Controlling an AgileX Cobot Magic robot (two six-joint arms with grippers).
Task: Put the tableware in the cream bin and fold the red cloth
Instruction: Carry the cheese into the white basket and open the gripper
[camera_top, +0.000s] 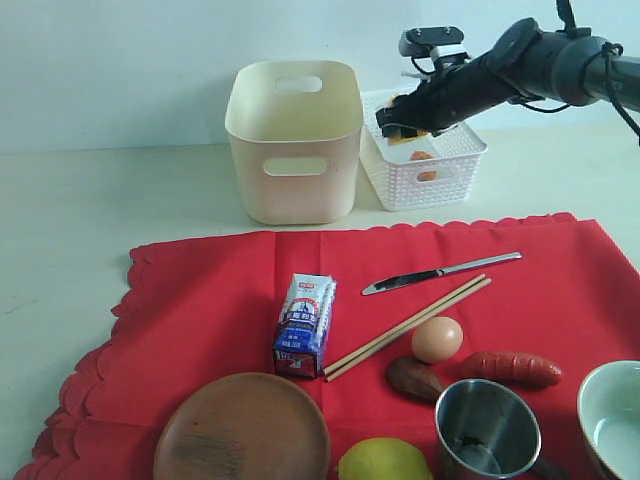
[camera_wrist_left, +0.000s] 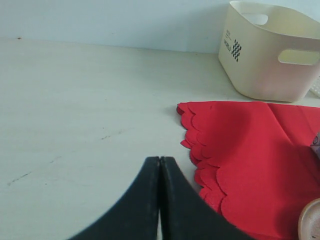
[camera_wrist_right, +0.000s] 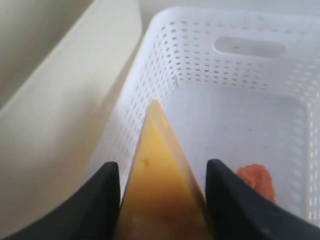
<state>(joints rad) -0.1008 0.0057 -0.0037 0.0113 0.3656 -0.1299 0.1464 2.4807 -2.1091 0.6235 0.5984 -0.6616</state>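
Observation:
The cream bin (camera_top: 293, 145) (camera_wrist_left: 270, 55) stands behind the red cloth (camera_top: 220, 300) (camera_wrist_left: 250, 150). On the cloth lie a silver knife (camera_top: 440, 271), wooden chopsticks (camera_top: 410, 325), a dark wooden spoon (camera_top: 412, 378), a brown plate (camera_top: 242, 430), a steel cup (camera_top: 488, 430) and a pale bowl (camera_top: 612, 418). My right gripper (camera_top: 405, 125) (camera_wrist_right: 162, 172) hangs over the white lattice basket (camera_top: 440, 170), shut on a yellow cheese wedge (camera_wrist_right: 160, 190). My left gripper (camera_wrist_left: 160, 159) is shut and empty, above bare table beside the cloth's scalloped edge; the exterior view does not show it.
An egg (camera_top: 437, 339), a sausage (camera_top: 512, 368), a lemon (camera_top: 385, 460) and a small milk carton (camera_top: 304, 325) also sit on the cloth. An orange toy food piece (camera_wrist_right: 256, 179) lies inside the basket, which stands right next to the cream bin.

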